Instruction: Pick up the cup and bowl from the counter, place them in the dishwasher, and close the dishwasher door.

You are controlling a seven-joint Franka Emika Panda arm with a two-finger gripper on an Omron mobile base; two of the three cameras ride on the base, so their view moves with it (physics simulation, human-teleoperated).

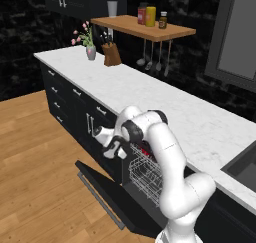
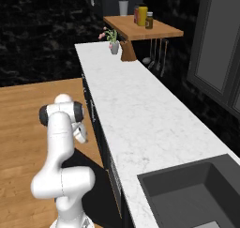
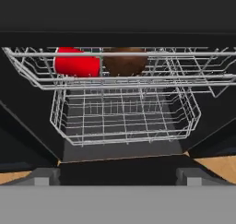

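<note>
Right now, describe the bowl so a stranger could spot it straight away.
Look inside the open black built-in dishwasher under the white marble counter, at its upper white wire rack. The small round dark brown wood-like bowl sits there, just beside the red plastic cup.

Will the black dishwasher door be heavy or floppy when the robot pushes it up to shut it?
The dishwasher door looks like one flat, solid panel, so it will probably stay stiff, not floppy. It is wide and hangs open low, so it may feel fairly heavy. It seems hinged under the white wire rack, so it should swing rather than slide.
</note>
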